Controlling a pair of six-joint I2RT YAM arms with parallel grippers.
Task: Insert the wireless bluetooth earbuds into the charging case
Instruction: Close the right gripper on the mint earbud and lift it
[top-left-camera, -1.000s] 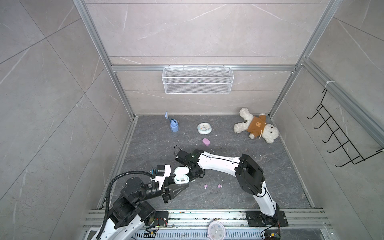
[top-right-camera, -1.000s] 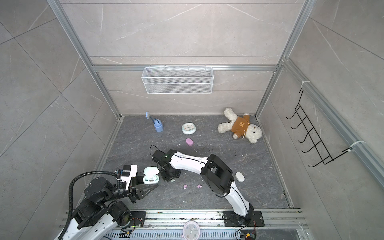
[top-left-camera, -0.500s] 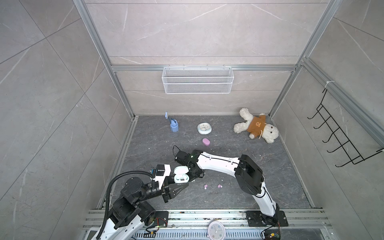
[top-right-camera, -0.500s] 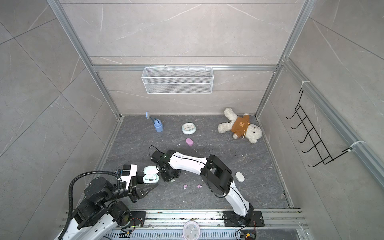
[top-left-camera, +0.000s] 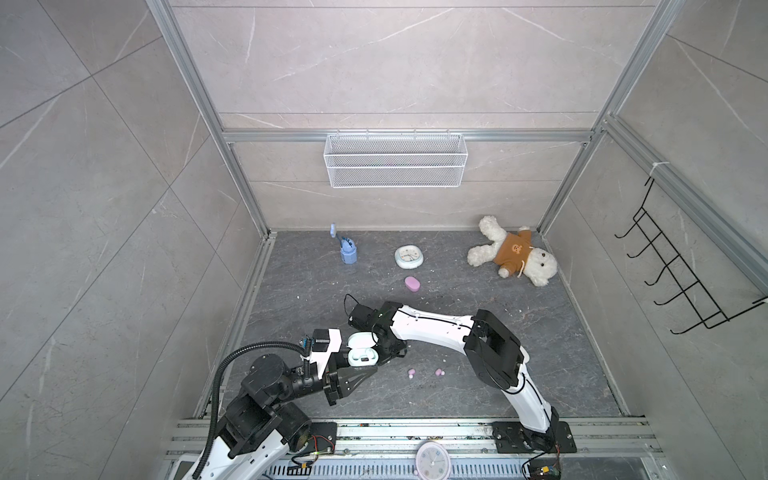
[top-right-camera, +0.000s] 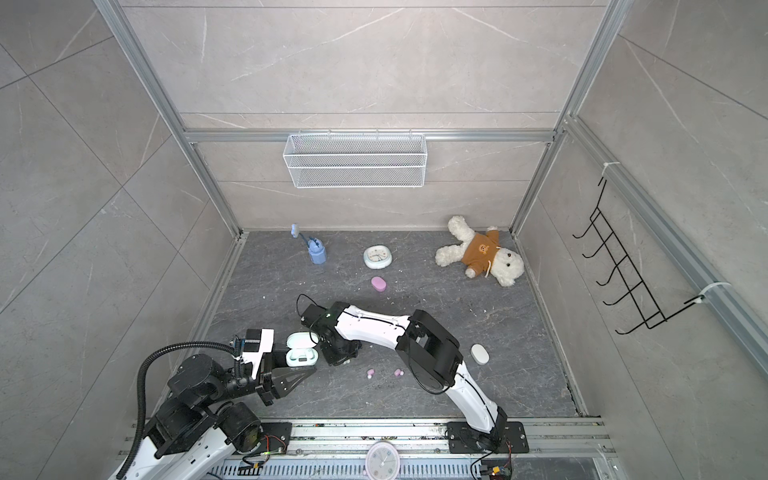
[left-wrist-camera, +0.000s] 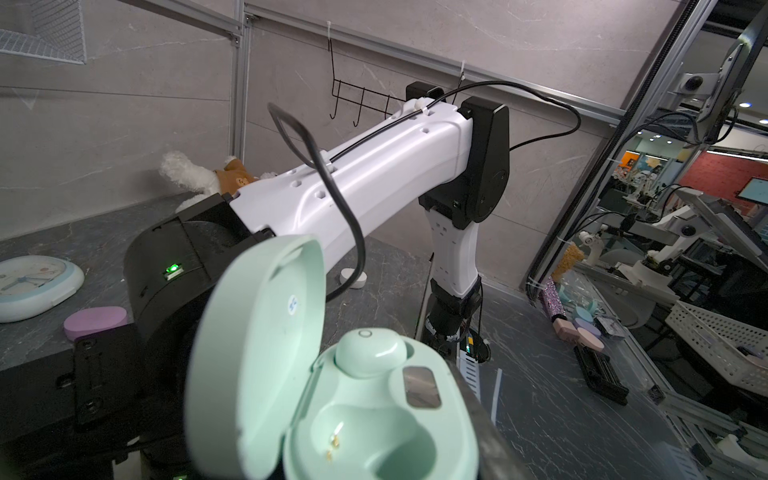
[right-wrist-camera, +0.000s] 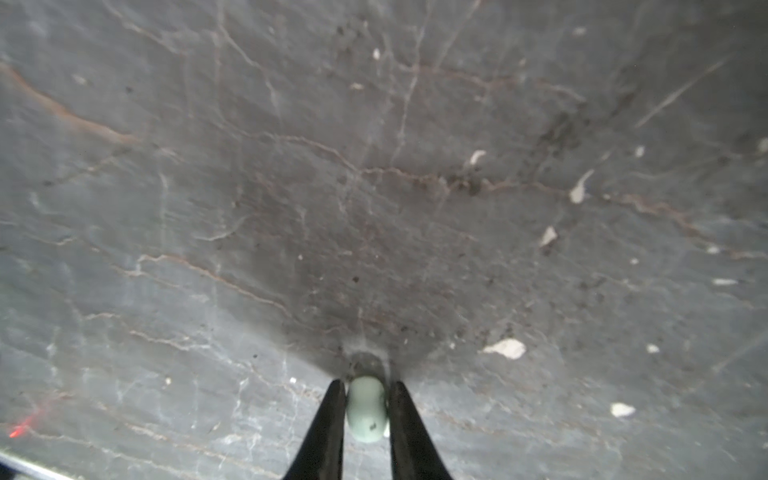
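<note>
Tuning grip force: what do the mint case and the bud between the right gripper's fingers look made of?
Mint case: hard molded plastic by the look, satin finish; soft highlights, crisp molded sockets. Bud: probably the same smooth plastic, but it's blurred.

Right arm (top-left-camera: 436, 328) sprawled across the counter (top-left-camera: 582, 365), open mint case (top-left-camera: 362, 356) just beside its wrist, pink buds (top-left-camera: 411, 374) loose toward the front edge, teddy (top-left-camera: 511, 251) filling back right corner, open room up the left edge.
</note>
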